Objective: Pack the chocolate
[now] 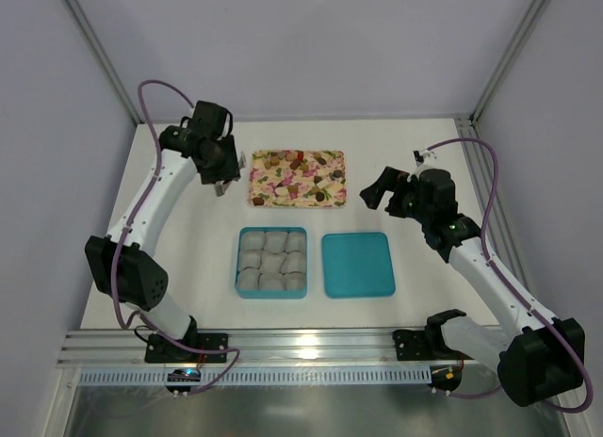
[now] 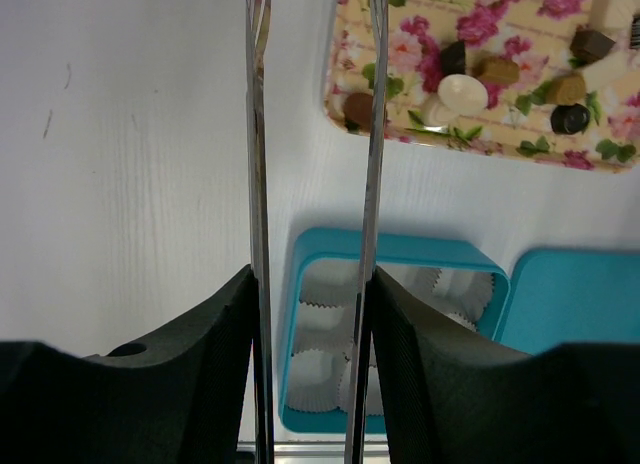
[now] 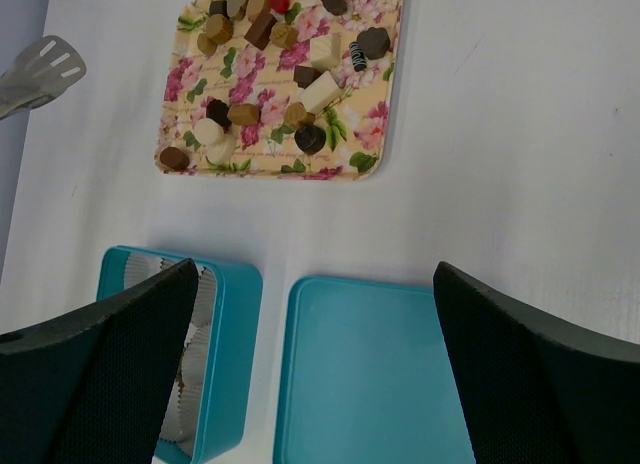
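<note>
The chocolate (image 1: 297,178) lies as several small brown, tan and pale pieces on a pink floral tray (image 1: 259,197) at the back of the table. My left gripper (image 1: 220,185) hovers just left of the tray, shut on a pair of metal tongs (image 2: 258,134) whose two blades run up between its fingers (image 2: 200,364). The tong tips hold nothing that I can see. My right gripper (image 1: 375,194) hangs right of the tray, open and empty. In the right wrist view, the chocolate (image 3: 265,29) lies far ahead of the right gripper (image 3: 315,269).
A teal box (image 1: 238,263) lined with pale paper cups (image 1: 273,258) sits in front of the tray. Its teal lid (image 1: 358,265) lies flat to the right. The tong tip (image 3: 40,69) shows at the upper left of the right wrist view.
</note>
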Action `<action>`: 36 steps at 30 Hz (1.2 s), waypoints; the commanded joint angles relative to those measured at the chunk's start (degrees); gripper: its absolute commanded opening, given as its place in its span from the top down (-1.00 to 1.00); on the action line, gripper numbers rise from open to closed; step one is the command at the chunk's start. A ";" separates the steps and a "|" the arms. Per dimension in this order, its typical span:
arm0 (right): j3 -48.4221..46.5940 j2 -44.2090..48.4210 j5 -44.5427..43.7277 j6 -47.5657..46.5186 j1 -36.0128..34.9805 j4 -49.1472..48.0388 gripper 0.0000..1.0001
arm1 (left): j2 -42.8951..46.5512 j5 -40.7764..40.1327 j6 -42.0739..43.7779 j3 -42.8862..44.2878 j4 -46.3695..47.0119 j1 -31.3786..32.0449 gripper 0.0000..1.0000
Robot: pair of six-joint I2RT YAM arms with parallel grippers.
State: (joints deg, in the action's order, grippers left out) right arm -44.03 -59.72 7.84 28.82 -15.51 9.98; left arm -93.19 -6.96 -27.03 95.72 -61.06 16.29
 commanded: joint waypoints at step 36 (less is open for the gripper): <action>-1.41 0.75 -0.80 -0.34 0.04 -0.57 -0.99 | -12.37 0.46 -1.19 6.93 -1.87 15.87 0.02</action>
State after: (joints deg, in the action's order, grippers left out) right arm -44.05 -59.75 7.66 28.80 -15.51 10.44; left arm -105.27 -5.54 -28.08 100.51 -62.94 31.86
